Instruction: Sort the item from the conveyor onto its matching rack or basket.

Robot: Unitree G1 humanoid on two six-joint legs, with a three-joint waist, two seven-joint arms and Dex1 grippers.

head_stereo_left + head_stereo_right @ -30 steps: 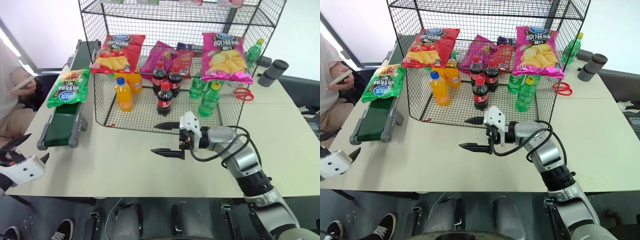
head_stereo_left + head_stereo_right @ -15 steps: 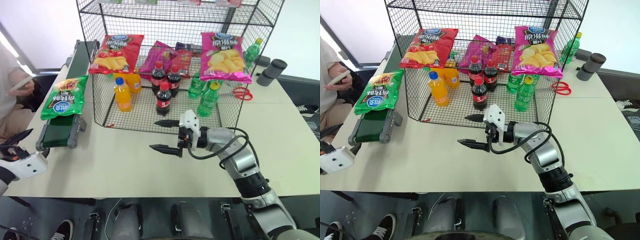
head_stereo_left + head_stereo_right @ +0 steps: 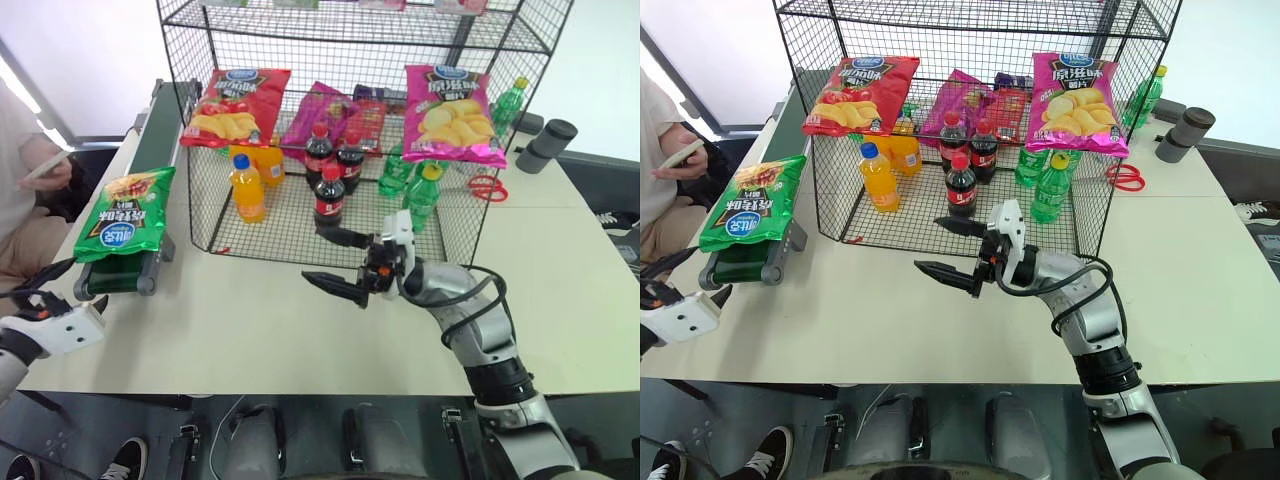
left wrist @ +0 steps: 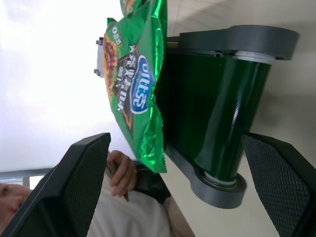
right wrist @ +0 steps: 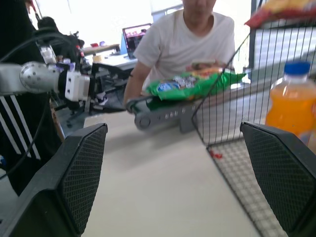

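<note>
Both head views look forward and down over the desk and share the rack and conveyor. The left wrist view faces the conveyor's end closely. The right wrist view looks across the desk toward it.

Bright, even light; window glare; right wrist view seems slightly blurred.

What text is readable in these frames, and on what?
Green chip bag on the conveyor: blue oval logo and dark characters, not legible.
Red chip bag and pink chip bag on the rack: logos and print too small to read.
Bottle labels: unreadable.
</note>
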